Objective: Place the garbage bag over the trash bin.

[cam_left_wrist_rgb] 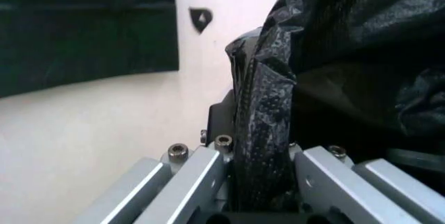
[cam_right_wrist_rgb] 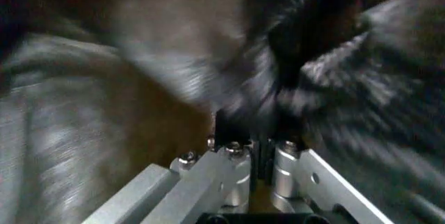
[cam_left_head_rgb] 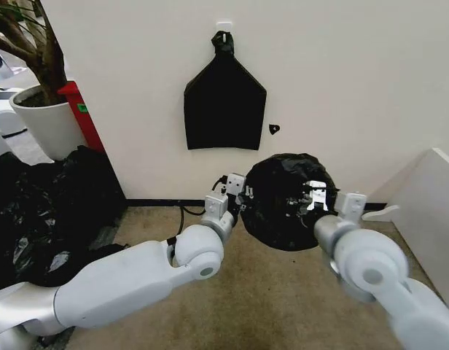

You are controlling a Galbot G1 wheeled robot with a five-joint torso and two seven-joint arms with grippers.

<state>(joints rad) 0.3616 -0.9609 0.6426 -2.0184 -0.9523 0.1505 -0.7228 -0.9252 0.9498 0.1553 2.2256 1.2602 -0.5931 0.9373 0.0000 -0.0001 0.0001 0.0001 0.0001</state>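
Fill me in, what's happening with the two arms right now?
Both arms are raised in front of the wall, holding the thin, glossy black plastic garbage bag between them. The left claw is shut on a fold of the bag's film at one side, and the right claw is shut at the middle of the bag. The bag hangs bunched and rounded above the carpet; it is not yet over any bin.
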